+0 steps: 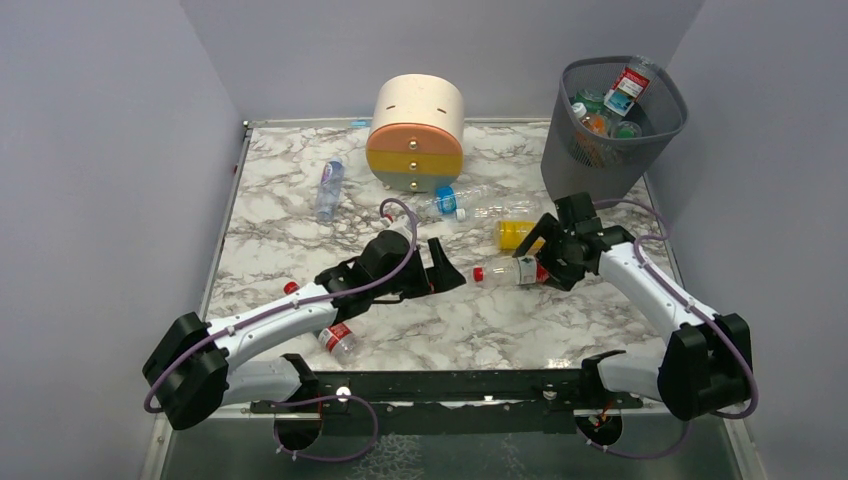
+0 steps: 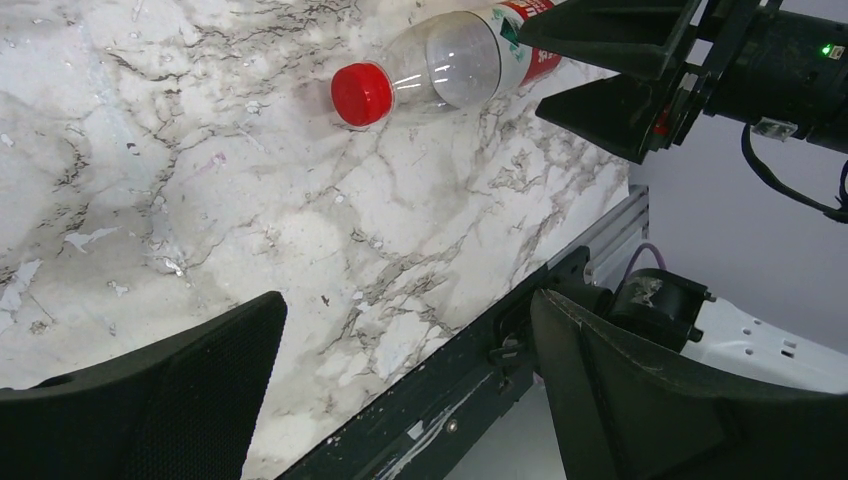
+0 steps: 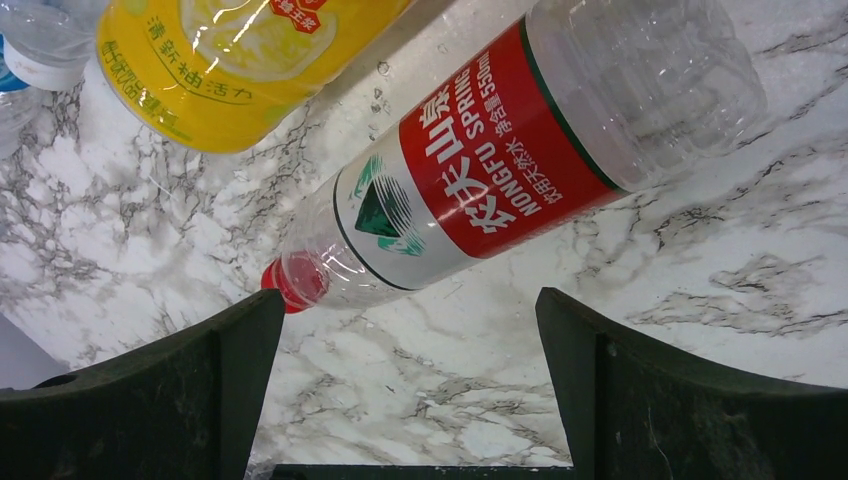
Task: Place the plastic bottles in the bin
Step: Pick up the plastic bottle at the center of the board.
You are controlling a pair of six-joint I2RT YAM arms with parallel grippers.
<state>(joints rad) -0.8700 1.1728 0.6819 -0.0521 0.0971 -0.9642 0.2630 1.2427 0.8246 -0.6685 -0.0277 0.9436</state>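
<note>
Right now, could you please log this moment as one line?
left gripper open, empty | right gripper open over red-label bottle | bin partly filled

We are viewing the table [image 1: 470,325] from above and behind; both wrist cameras are looking closely down at the red-capped bottle [image 1: 503,271] [image 2: 440,60] [image 3: 480,180], shared by all views.

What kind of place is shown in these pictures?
Probably a robot test cell: plain walls enclose a marble-pattern table, two arms are mounted at its near edge, and bottles lie scattered near a mesh bin.

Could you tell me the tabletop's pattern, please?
White marble-patterned tabletop, grey veins; left wrist view shows it best.
</note>
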